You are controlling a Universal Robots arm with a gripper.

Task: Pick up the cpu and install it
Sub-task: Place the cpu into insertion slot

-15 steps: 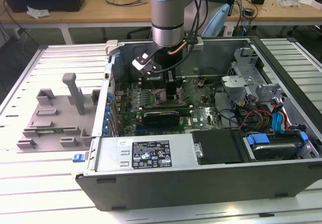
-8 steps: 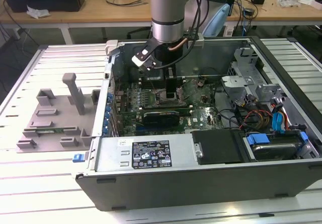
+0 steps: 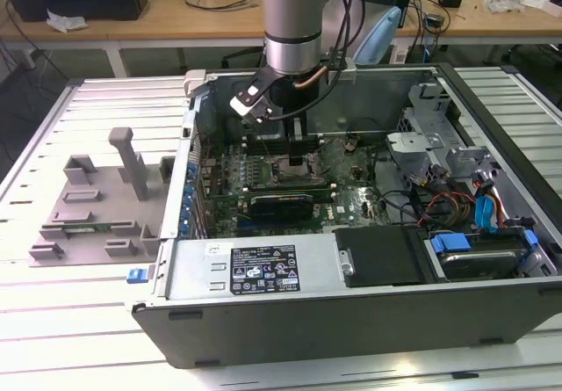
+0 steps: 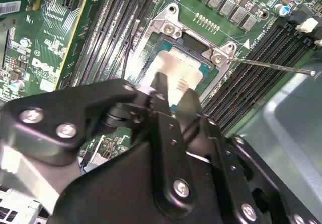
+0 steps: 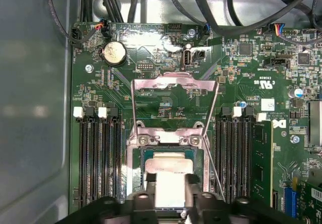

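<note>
Pincer (image 3: 299,158) hangs low inside the open grey computer case (image 3: 351,321) in the exterior view, above the green motherboard (image 3: 356,199). In the second wrist view its black fingers (image 4: 161,88), narrowly spread, stand open over the flat square silver-topped cpu (image 4: 173,65) sitting within the metal socket frame (image 4: 168,22). In the first wrist view the fingers (image 5: 151,186) stand apart at the cpu's (image 5: 171,163) two opposite edges.

Cpu (image 5: 168,169): silver-grey sq chip, dark rim, flat in open socket (image 5: 166,139), mid mobo.

The cpu (image 5: 169,172) has a silvery metal lid with a satin sheen. The raised socket frame (image 5: 173,81) is bright bare metal, and the motherboard (image 5: 90,90) is glossy green.
</note>
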